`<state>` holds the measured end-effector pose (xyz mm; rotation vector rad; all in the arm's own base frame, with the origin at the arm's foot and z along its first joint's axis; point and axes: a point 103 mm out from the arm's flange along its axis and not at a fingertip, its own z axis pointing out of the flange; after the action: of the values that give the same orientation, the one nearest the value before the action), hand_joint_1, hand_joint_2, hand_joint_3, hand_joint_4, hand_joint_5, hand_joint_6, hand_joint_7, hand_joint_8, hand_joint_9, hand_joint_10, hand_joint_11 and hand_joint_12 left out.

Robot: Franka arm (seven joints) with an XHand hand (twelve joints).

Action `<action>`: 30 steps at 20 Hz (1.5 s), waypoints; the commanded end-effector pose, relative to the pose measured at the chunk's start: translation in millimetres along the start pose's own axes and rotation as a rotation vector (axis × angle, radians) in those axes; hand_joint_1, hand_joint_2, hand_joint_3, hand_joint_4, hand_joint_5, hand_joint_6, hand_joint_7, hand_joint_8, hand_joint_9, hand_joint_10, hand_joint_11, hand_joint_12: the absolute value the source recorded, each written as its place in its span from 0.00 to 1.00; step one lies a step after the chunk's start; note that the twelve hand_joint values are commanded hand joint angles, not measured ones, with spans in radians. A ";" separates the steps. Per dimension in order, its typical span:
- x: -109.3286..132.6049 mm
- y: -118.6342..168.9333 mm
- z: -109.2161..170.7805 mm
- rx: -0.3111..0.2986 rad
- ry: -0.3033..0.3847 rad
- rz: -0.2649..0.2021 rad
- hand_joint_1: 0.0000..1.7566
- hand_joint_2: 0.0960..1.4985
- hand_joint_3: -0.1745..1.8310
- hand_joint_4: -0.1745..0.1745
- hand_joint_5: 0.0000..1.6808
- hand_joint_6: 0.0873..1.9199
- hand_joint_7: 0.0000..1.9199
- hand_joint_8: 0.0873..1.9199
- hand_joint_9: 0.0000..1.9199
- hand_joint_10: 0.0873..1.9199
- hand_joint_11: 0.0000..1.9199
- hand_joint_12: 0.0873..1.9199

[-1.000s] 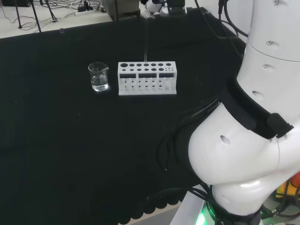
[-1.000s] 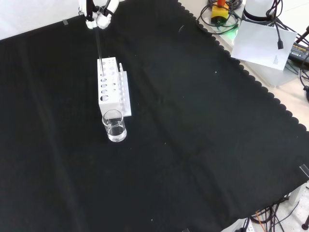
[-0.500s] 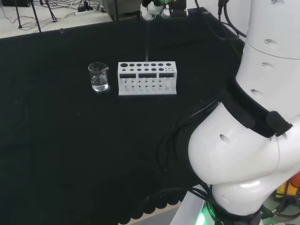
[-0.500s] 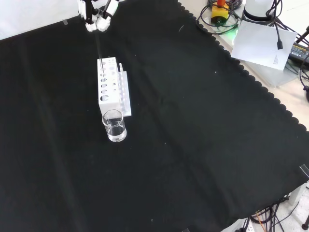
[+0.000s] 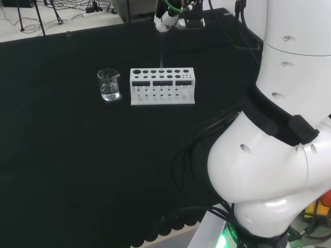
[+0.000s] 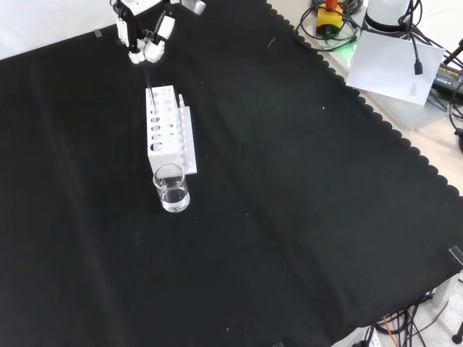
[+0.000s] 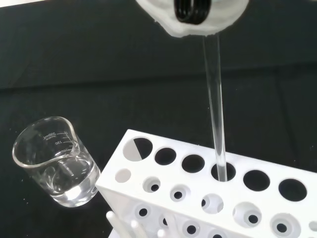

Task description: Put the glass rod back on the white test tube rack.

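**Rod tip enters a rack hole; hand lower than a second ago**

Change: against the frames a second back, the hand [image 6: 145, 43] sits lower over the far end of the white test tube rack [image 6: 165, 130] in the front view, and more of it shows at the top of the head view. The glass rod [image 7: 216, 114] hangs upright from it. In the wrist view the rod's lower end now sits inside one of the large top-row holes, so insertion has begun. How deep it has gone is hard to say, probably several centimetres past the top plate.

Fingers: curled and pinching the rod's upper end, seen in the front view and as a blurred white part of the hand in the wrist view.

Task meaning: alignment looks done. My read is that what remains is lowering the rod until it seats, then letting go. Rack and beaker have not shifted.

Counts:
- glass rod: one, held, tip in rack
- rack: one, on the black worktop [image 6: 289, 217]
- beaker [image 6: 171, 189]: one, clear liquid in its bottom, just beside the rack's near end in the front view, left of it in the head view
- hand: one
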<state>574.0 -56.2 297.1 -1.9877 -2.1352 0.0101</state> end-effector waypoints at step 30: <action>-0.8 0.2 13.2 0.065 0.024 0.007 0.78 0.18 0.59 0.00 0.59 0.36 0.66 0.24 0.94 0.34 0.78 0.45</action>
<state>572.1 -58.2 279.5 -1.9363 -2.0773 0.0541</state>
